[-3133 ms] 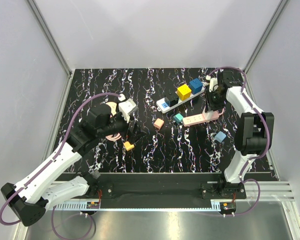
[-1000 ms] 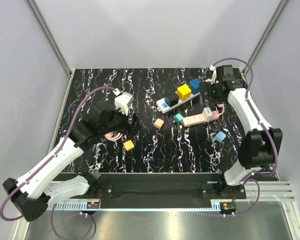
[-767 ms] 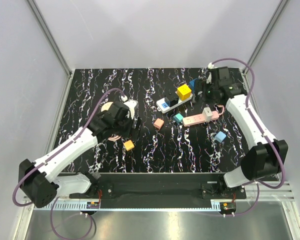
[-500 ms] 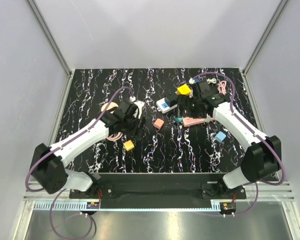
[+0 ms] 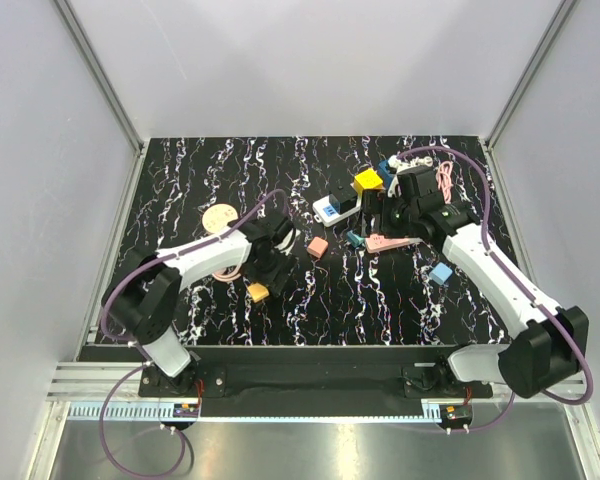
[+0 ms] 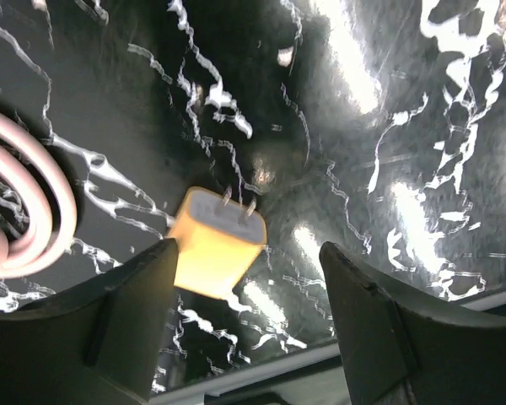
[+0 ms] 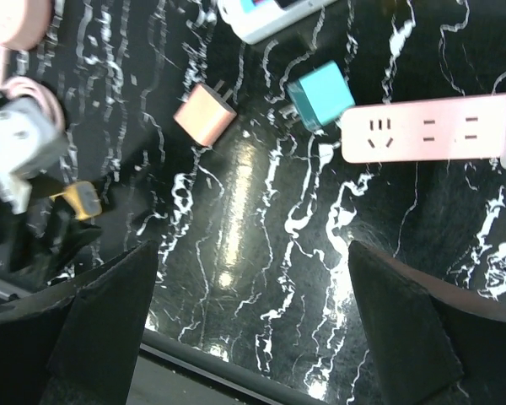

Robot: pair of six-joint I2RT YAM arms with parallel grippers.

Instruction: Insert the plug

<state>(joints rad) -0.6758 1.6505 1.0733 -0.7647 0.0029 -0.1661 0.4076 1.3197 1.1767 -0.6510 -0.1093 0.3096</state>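
— Orange plug (image 5: 257, 292) — where is it, seen from above?
— Lying on the dark marbled surface (image 5: 180, 180) near the front, right at the left hand (image 5: 266, 272). The right hand (image 5: 373, 215) hangs near the left end of the pink power strip (image 5: 395, 240).
— And the left wrist camera?
— It lies flat between the fingers (image 6: 135, 321), prongs pointing away. The hand is spread, with a gap on the plug's right. A pink cable (image 6: 34, 194) curls at the left edge.
— Right wrist camera?
— Fingers wide apart over bare surface. The strip's sockets sit top right, a teal plug (image 7: 320, 95) just beside its end.
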